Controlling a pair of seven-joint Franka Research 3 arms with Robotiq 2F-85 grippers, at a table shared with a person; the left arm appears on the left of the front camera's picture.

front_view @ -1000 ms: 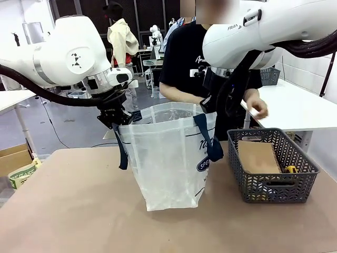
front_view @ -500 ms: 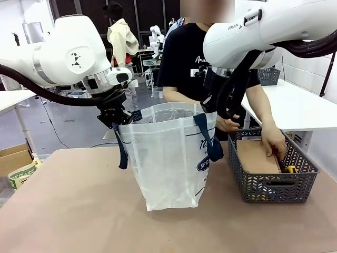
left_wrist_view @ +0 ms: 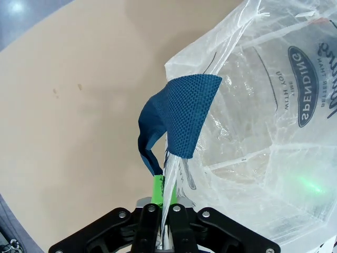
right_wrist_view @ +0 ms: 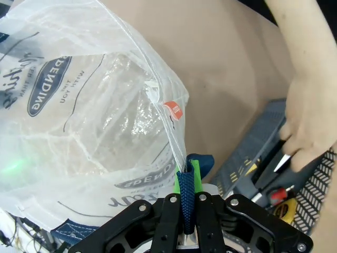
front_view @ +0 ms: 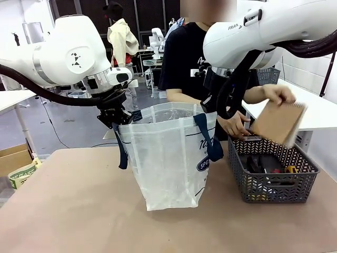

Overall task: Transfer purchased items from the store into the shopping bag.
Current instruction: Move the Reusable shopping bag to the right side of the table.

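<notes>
The translucent shopping bag [front_view: 168,158] with navy handles stands mouth-open at mid table. My left gripper [front_view: 115,119] is shut on the bag's left rim, the plastic edge [left_wrist_view: 171,184] pinched between its green pads. My right gripper [front_view: 210,108] is shut on the bag's right rim, clamping the navy strap [right_wrist_view: 185,203]. To the right sits the store, a dark grey mesh basket [front_view: 271,184]. The person's one hand lifts a flat tan-brown spiral notebook above it. Their other hand [right_wrist_view: 310,110] reaches into the basket [right_wrist_view: 253,153], where dark, red and yellowish items [front_view: 268,164] lie.
A cardboard box [front_view: 16,158] and a printed packet sit off the table's left edge. A white table [front_view: 300,108] stands behind the basket at right. The tan tabletop [front_view: 68,211] is bare in front of the bag.
The person's hand went into the basket, took the tan-brown notebook and raised it above the basket. Both grippers and the bag have stayed still.
</notes>
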